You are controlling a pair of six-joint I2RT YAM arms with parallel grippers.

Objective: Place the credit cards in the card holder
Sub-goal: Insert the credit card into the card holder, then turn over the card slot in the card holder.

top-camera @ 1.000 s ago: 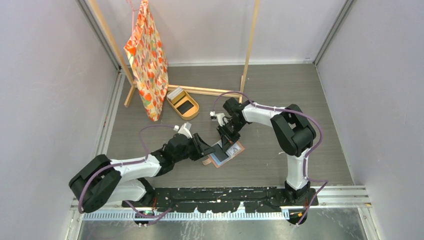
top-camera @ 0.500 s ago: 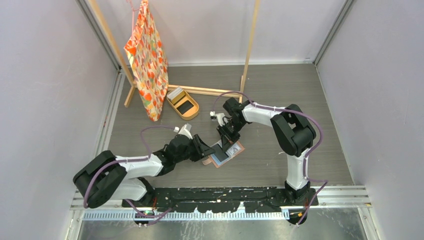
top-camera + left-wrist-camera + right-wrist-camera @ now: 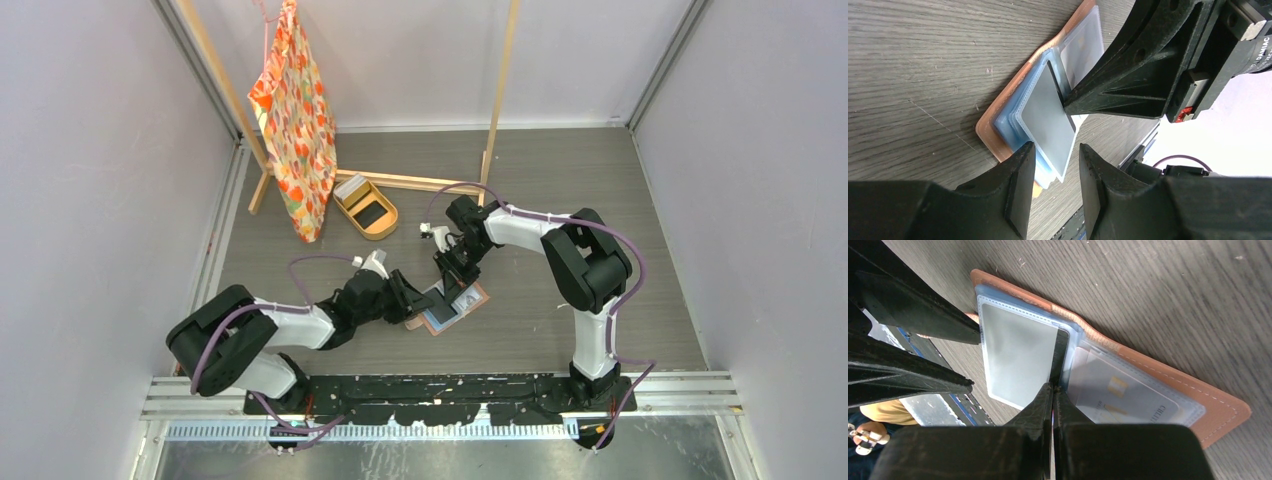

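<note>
On the wood-grain bench the salmon-brown card holder lies open between the arms, the right pincer pressed together on the dark end of a grey credit card partly inside a clear pocket, the left pincer spread astride that pocket's edge.

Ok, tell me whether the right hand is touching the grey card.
Touching. The right wrist view shows the right hand shut on the grey card, its tips pinching the dark exposed edge.
</note>
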